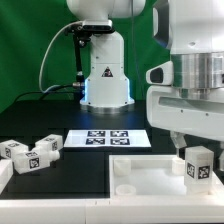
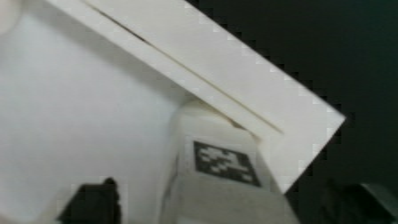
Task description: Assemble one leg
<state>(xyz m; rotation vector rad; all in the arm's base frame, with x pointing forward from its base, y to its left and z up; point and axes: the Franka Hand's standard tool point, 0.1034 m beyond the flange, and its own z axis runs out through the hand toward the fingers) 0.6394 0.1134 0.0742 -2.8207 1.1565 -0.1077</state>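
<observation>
white leg [image 1: 199,165] with black-and-white tags, white marker board [image 1: 108,138], black table [image 1: 70,185]

No words, brands or numbers are legible; only black-and-white square tags show, two on the leg [image 2: 222,160] between the jaws, others on the loose legs, four on the marker board [image 1: 107,138].

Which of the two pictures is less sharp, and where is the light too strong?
The wrist view is softer: the leg and its tag are blurred, and the tray washes out to flat white. The exterior view is sharper, the marker board tags readable, but the gripper housing looks overexposed.
</observation>
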